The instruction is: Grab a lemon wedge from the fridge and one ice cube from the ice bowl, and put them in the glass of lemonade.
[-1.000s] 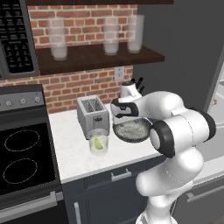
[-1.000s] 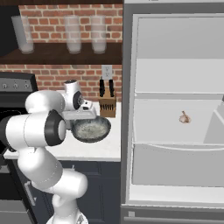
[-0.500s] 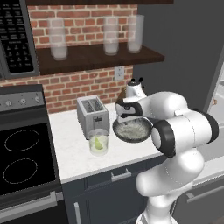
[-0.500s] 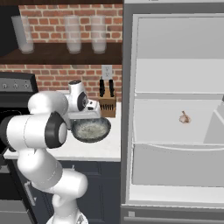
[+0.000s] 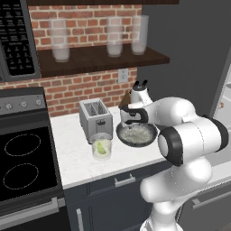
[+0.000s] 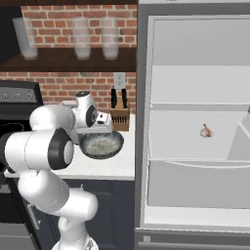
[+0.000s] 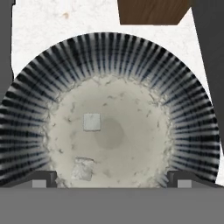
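A shallow dark ribbed ice bowl (image 7: 192, 131) holds pale cubes; the clear lemonade tumbler (image 5: 102, 146) (green wedge inside) stands left of it.

Three frosted glasses (image 5: 59, 40), one toaster (image 5: 95, 119)

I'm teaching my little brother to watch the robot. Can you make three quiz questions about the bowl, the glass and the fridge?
1. True or false: the gripper is open and looking straight down into the ice bowl.
2. What green thing is already in the glass of lemonade? A) a lemon wedge B) a leaf C) a straw
3. What stands in front of the toaster, left of the ice bowl, nearer the counter's front edge?

Key
1. True; its two tips stand wide apart over the bowl, holding nothing.
2. A, the lemon wedge.
3. The glass of lemonade.
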